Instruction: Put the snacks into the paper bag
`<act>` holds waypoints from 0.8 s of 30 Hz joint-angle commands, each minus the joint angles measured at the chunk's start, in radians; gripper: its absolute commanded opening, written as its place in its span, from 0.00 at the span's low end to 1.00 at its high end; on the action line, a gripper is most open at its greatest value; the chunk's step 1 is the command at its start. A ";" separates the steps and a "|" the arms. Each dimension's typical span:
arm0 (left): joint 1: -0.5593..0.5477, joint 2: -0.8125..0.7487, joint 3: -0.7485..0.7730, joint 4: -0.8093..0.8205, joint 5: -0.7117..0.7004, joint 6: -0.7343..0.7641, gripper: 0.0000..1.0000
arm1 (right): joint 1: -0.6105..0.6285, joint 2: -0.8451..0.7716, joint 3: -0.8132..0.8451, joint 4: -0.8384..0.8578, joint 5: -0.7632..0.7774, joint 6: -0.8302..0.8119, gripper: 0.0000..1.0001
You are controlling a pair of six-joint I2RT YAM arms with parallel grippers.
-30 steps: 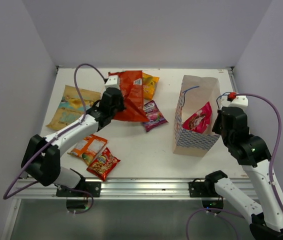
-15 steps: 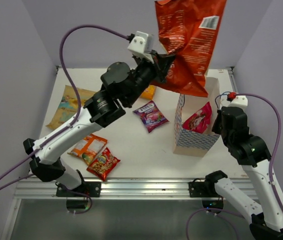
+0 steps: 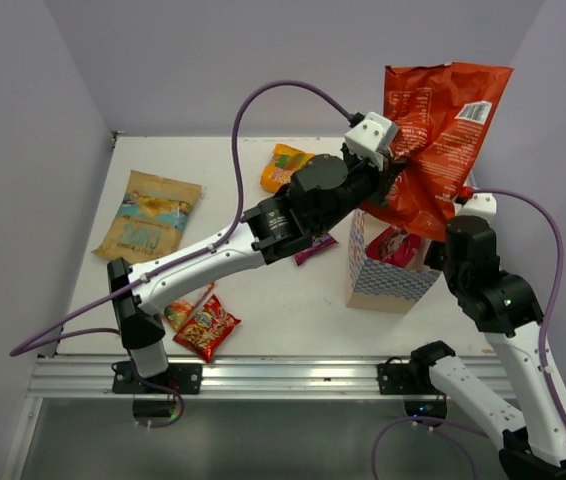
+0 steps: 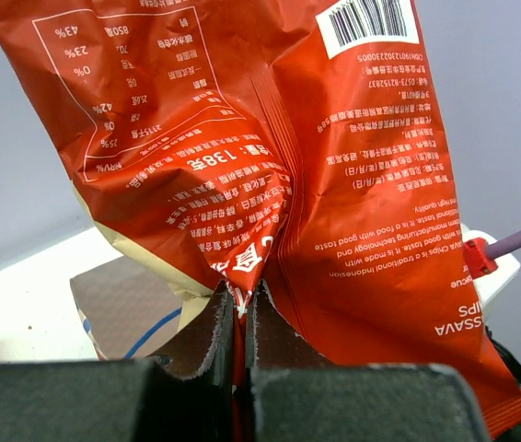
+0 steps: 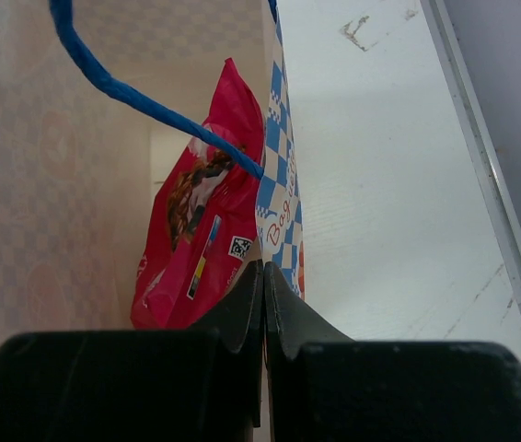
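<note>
My left gripper (image 3: pixel 395 168) is shut on the large red packet (image 3: pixel 433 140) and holds it in the air over the blue-and-white checked paper bag (image 3: pixel 375 278). In the left wrist view the packet (image 4: pixel 270 138) hangs pinched between the jaws, with the bag's tan inside (image 4: pixel 122 304) below. My right gripper (image 5: pixel 263 276) is shut on the bag's right rim (image 5: pixel 281 212). A pink multipack (image 5: pixel 201 221) stands inside the bag; it also shows in the top view (image 3: pixel 395 243). The tan-brown packet (image 3: pixel 149 214), orange packet (image 3: pixel 288 165), small red packet (image 3: pixel 206 328), orange-white packet (image 3: pixel 178 312) and purple packet (image 3: pixel 311 247) lie on the table.
The left arm (image 3: pixel 223 255) stretches across the table's middle and covers most of the purple and orange-white packets. Grey walls close in the back and sides. A metal rail (image 3: pixel 293 375) runs along the near edge.
My left gripper has lifted the large red packet off the table and carried it right, from the back left to above the bag. The right arm has not moved.
</note>
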 commanded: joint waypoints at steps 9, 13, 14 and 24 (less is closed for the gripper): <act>0.008 0.064 -0.114 0.128 -0.037 -0.007 0.00 | 0.004 -0.011 -0.002 0.017 -0.010 -0.009 0.00; 0.035 0.092 -0.180 0.116 -0.081 -0.046 0.00 | 0.005 -0.013 -0.002 0.017 -0.005 -0.009 0.00; 0.039 0.095 -0.189 0.111 -0.092 -0.050 0.00 | 0.004 -0.014 -0.002 0.017 -0.004 -0.007 0.00; 0.054 0.092 -0.191 -0.031 -0.251 -0.035 0.00 | 0.004 -0.014 -0.001 0.015 -0.002 -0.010 0.00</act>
